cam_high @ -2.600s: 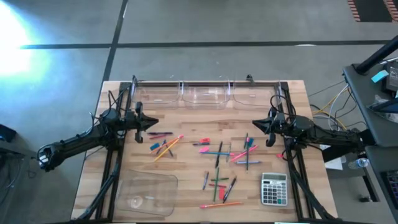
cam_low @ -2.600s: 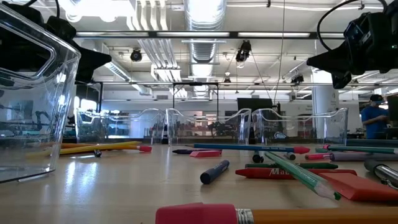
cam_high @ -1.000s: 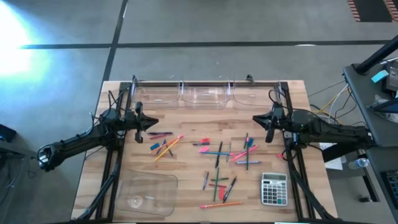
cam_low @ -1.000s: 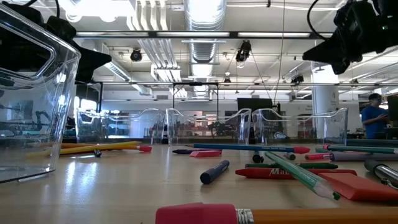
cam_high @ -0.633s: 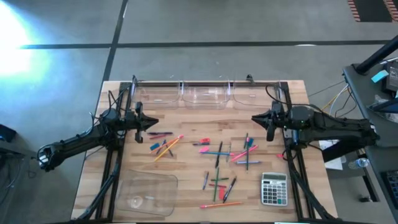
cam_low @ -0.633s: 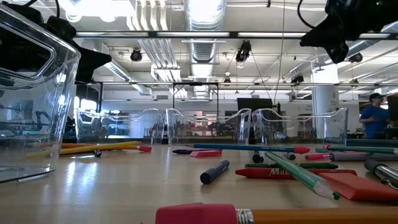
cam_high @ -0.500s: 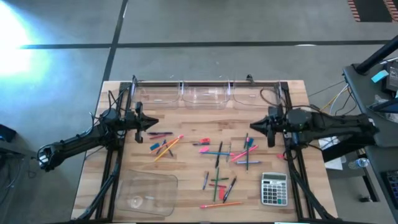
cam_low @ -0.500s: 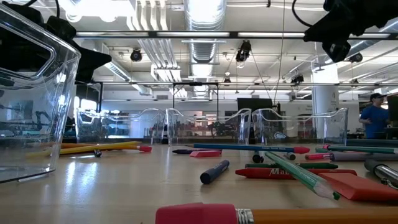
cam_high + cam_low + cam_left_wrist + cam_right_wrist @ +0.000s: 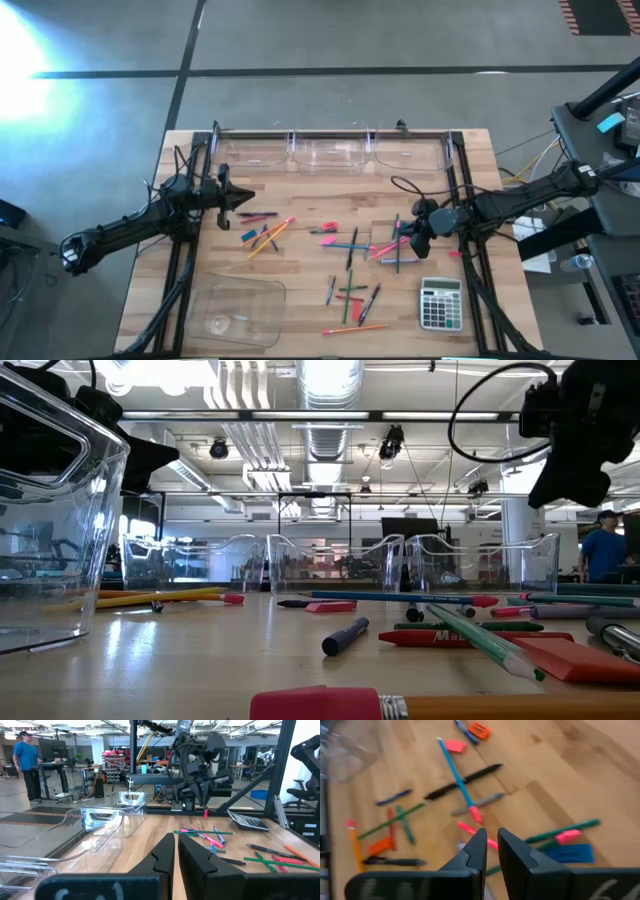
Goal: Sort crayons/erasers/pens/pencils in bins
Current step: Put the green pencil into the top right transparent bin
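The right arm's dark two-finger gripper (image 9: 417, 236) has swung in from the table's right edge, where it hung a second ago, and now tips down over the right-hand scatter of stationery on the pale wooden table (image 9: 300, 215); its fingers stand nearly together with only a slim gap between them and hold nothing. Just ahead of its tips in the right wrist view lie a short pink stick (image 9: 477, 834), a long blue stick (image 9: 454, 768), a slim black pen (image 9: 464, 781) and a flat blue eraser block (image 9: 568, 854). The three small clear plastic tubs (image 9: 331, 151) along the far edge and the larger shallow clear tray (image 9: 234, 310) at the near left appear to hold none of the sticks, so sorting seems not yet begun, and this descent reads as the approach to a first pick. The left gripper (image 9: 243, 199) waits, closed and empty, beside the smaller cluster of orange pencils (image 9: 268, 235) at the table's left. A grey calculator (image 9: 440, 304) sits near the right front corner.
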Controlling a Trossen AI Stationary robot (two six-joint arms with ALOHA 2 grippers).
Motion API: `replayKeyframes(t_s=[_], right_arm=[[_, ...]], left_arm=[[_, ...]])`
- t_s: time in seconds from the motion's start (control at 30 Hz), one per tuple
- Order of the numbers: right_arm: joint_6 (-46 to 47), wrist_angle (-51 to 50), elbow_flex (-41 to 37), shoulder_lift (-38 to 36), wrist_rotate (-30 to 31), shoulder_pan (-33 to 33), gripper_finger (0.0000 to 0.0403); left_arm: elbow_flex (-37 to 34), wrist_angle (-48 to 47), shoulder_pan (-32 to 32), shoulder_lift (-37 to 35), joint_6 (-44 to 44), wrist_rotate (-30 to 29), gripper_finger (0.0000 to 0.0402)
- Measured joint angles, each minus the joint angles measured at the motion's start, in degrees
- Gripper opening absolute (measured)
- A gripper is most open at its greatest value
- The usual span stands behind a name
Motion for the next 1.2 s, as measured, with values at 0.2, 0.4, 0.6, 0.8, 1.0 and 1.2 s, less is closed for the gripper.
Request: replayKeyframes(t_s=[0.2, 0.4, 0.6, 0.8, 1.0, 1.2], right_arm=[[4.5, -1.2, 1.2, 3.1, -0.4, 3.7, 0.0038], [10.7, -4.4, 2.0, 6.8, -0.5, 7.9, 0.0038], [13.2, -5.3, 1.9, 11.4, -2.2, 9.5, 0.0038], [9.9, -4.4, 1.9, 15.0, -3.0, 9.5, 0.0038], [8.6, -4.3, 2.2, 16.8, -3.0, 9.4, 0.0038], [4.8, -4.1, 2.3, 16.8, -3.0, 9.4, 0.0038]], left_arm=[[0.0, 0.0, 0.0, 0.0, 0.0, 0.0, 0.001], [0.0, 0.0, 0.0, 0.0, 0.0, 0.0, 0.001], [0.0, 0.0, 0.0, 0.0, 0.0, 0.0, 0.001], [0.0, 0.0, 0.0, 0.0, 0.0, 0.0, 0.001], [0.0, 0.0, 0.0, 0.0, 0.0, 0.0, 0.001], [0.0, 0.0, 0.0, 0.1, 0.0, 0.0, 0.001]])
